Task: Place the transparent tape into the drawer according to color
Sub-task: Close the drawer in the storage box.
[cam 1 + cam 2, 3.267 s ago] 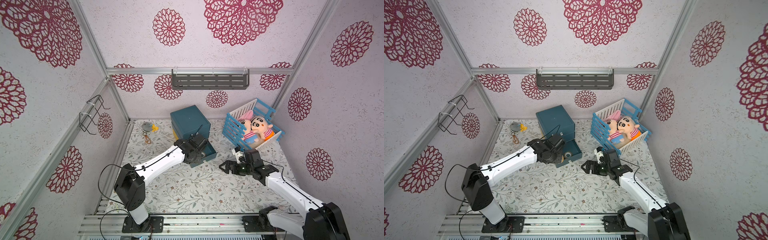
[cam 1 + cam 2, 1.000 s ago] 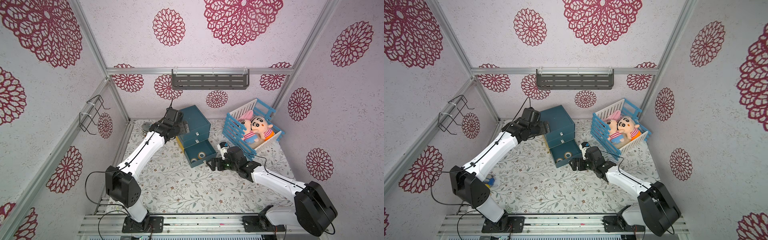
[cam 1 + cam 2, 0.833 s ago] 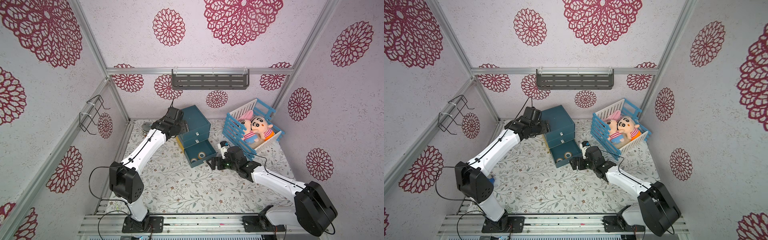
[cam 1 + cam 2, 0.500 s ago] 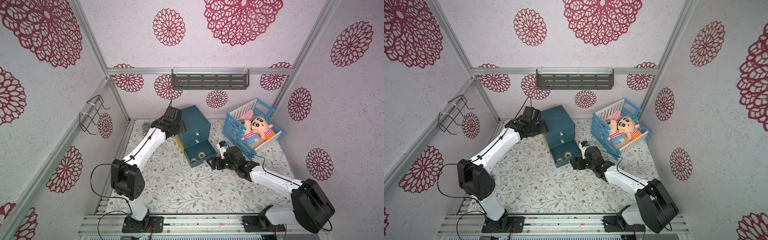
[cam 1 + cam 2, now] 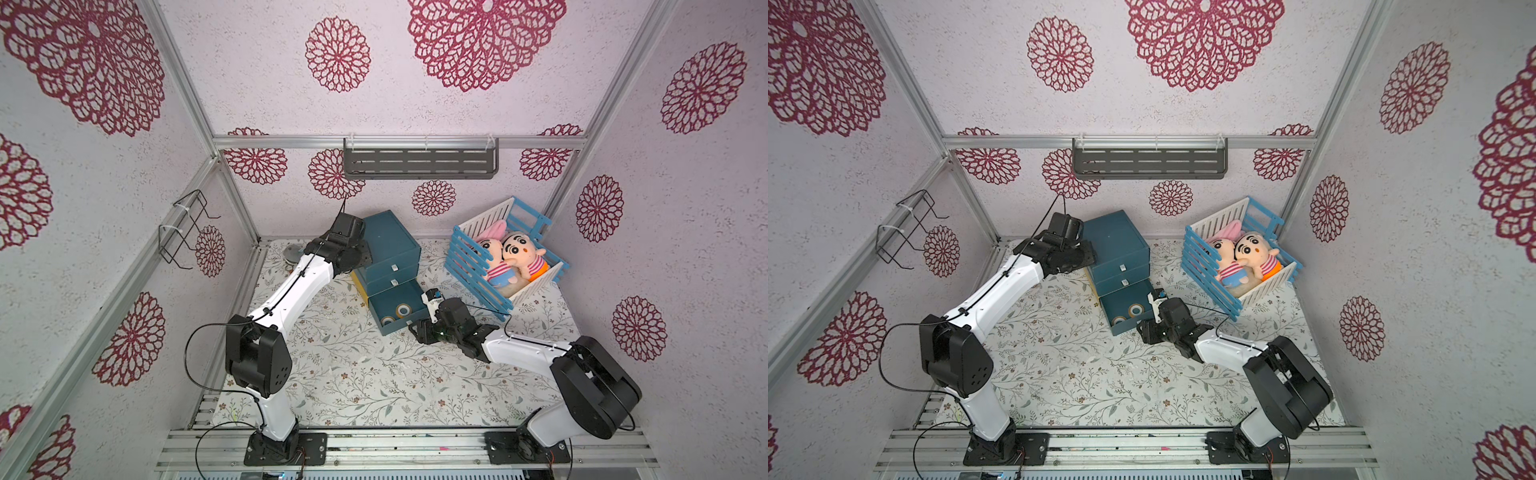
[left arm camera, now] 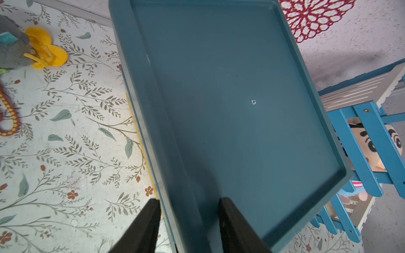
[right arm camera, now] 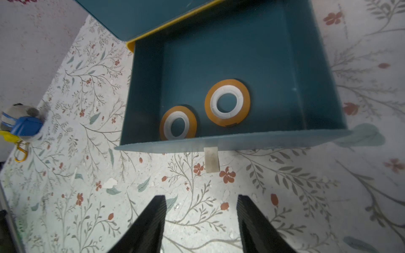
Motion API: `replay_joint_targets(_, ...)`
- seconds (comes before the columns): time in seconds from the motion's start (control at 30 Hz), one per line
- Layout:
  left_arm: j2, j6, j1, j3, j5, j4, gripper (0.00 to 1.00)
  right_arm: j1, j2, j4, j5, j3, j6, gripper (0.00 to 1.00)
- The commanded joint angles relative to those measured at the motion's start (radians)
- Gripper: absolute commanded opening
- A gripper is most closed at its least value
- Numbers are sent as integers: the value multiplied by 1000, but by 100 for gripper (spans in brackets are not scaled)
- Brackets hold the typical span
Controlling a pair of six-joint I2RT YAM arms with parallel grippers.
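At the back left corner of the floral mat (image 5: pixel 353 365), grey plush keyring (image 6: pixel 13 50) with yellow clip (image 6: pixel 43 52): cut off by the frame edge in the left wrist view, and in a top view the keyring (image 5: pixel 292 252) is only a grey sliver past the left arm (image 5: pixel 291 299); kind of toy not legible. Teal drawer cabinet (image 5: pixel 390 237): upper two drawers shut, contents hidden. Bottom drawer (image 7: pixel 263 140): pulled open, whitish pull tab (image 7: pixel 211 160) on its front; holds one yellow-orange tape roll (image 7: pixel 213 103) lying flat mid-floor and a second yellow-orange tape roll (image 7: pixel 167 127) close against the front wall, its near edge hidden by that wall; the two rolls apart. Blue-and-white slatted crate (image 5: pixel 469 270), right of the cabinet: two plush dolls (image 5: pixel 513 255) lying side by side. Left arm: stretched to the cabinet's left side; left gripper (image 6: pixel 189 201) straddles the top's left rim, one finger over the mat, one over the top panel, fingers apart; whether they press the rim cannot be told. Right arm (image 5: pixel 519 349): low, reaching in from the right; right gripper (image 7: pixel 201 197) over the mat just in front of the drawer front, fingers spread, nothing between them
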Motion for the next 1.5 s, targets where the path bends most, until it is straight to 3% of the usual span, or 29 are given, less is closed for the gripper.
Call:
replay_joint_targets(0.0,25,12,12,19,12,-12,49,23,24,68,58,25,-19,56)
replay_joint_targets(0.57,22,22,19,25,33,-32,48,61,104,197,190,42,-20,56)
replay_joint_targets(1.47,17,39,19,23,62,-43,47,68,232,319,257,165,-61,56)
